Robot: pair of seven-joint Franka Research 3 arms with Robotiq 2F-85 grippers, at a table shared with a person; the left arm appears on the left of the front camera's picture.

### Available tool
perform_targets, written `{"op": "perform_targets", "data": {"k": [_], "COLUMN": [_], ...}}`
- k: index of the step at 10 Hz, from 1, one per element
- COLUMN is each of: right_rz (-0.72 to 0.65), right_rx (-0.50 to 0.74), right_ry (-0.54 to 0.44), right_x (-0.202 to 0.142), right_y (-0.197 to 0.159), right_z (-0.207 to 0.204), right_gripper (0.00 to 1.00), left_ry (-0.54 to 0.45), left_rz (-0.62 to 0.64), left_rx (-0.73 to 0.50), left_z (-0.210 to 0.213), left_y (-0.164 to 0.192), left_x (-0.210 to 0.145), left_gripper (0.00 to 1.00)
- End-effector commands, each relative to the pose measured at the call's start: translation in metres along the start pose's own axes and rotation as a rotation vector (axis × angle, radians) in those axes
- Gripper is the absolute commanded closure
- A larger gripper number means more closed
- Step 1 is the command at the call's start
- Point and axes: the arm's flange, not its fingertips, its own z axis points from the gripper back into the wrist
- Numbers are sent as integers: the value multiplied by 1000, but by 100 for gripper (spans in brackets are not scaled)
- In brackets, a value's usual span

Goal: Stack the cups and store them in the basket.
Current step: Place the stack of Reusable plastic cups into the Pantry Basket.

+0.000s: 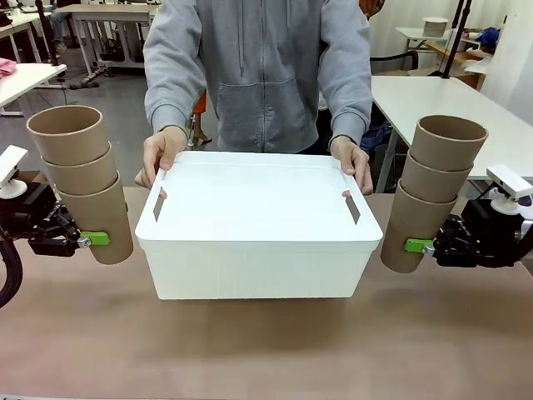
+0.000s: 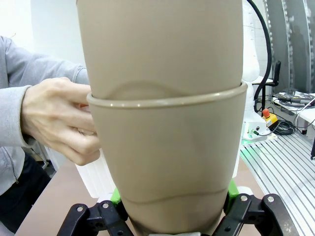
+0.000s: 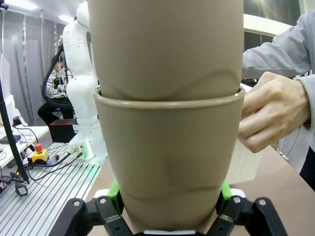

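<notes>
cups (image 2: 167,147) clamped in l gripper (image 1: 98,239) & r gripper (image 1: 414,245), basket (image 1: 258,258) btwn.

— What are we seeing on our left?
— Our left hand (image 1: 97,238) is clamping the bottom cup of the left stack (image 1: 82,179), three nested cups leaning outward.
— And on our right?
— Our right hand (image 1: 415,245) is gripping the right stack (image 1: 435,190) the same way, with its top tilting right.
— Between them?
— We are looking at the white basket (image 1: 258,268) held above the desk (image 1: 266,354), and the person's hands (image 1: 160,152) are holding its far corners.
</notes>
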Motion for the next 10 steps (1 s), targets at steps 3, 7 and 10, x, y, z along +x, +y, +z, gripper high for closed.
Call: {"op": "perform_targets", "data": {"k": [3, 7, 10], "right_rz": [11, 11, 11], "right_rx": [-1, -1, -1], "right_ry": [-3, -3, -3], "right_x": [4, 4, 4], "right_y": [-1, -1, -1], "right_z": [0, 0, 0], "right_gripper": [16, 16, 16], "left_ry": [-7, -7, -7], "left_rz": [-9, -9, -9], "left_rx": [-5, -5, -5], "left_z": [-2, -2, -2], "left_y": [-1, -1, -1], "left_x": [3, 3, 3], "left_gripper": [16, 16, 16]}}
